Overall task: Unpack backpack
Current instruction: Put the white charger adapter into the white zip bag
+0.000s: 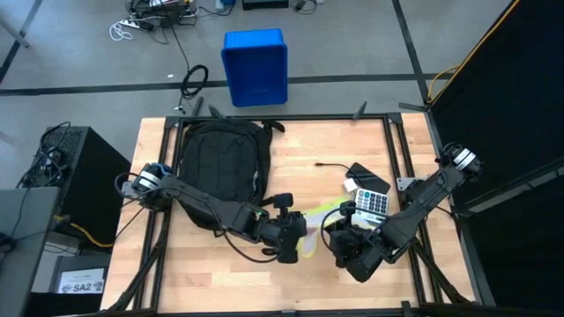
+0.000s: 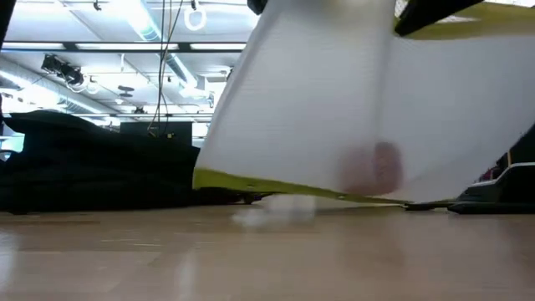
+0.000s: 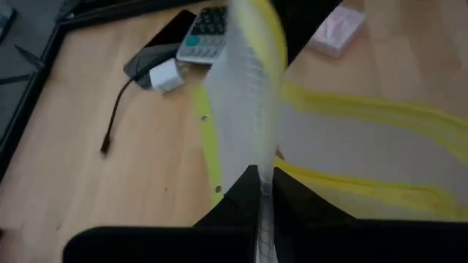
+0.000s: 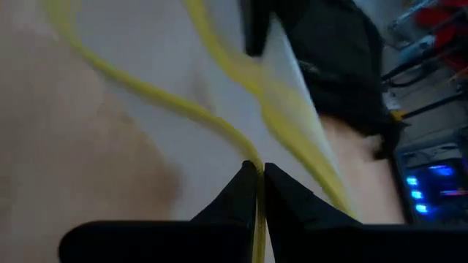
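Note:
The black backpack lies flat on the table's far left part, with no gripper on it. Near the table's front middle, a translucent white mesh pouch with yellow trim hangs between my two grippers. My left gripper is shut on its left end and my right gripper on its right end. In the low view the pouch fills the upper picture, its yellow lower edge a little above the wood. A pinkish blur shows through it. My left gripper pinches an edge of the pouch between its two fingertips, slanting down from the table's left. The mesh rises beyond the fingers, clear of the table. My right gripper pinches the pouch's yellow-trimmed edge between its two fingertips, slanting down from the right. The trim runs slack and wavy away from the fingers.
On the right part of the table lie a calculator, a white charger, a dark phone and a black cable. A pinkish packet lies on the wood. A blue bin stands on the floor beyond the far edge.

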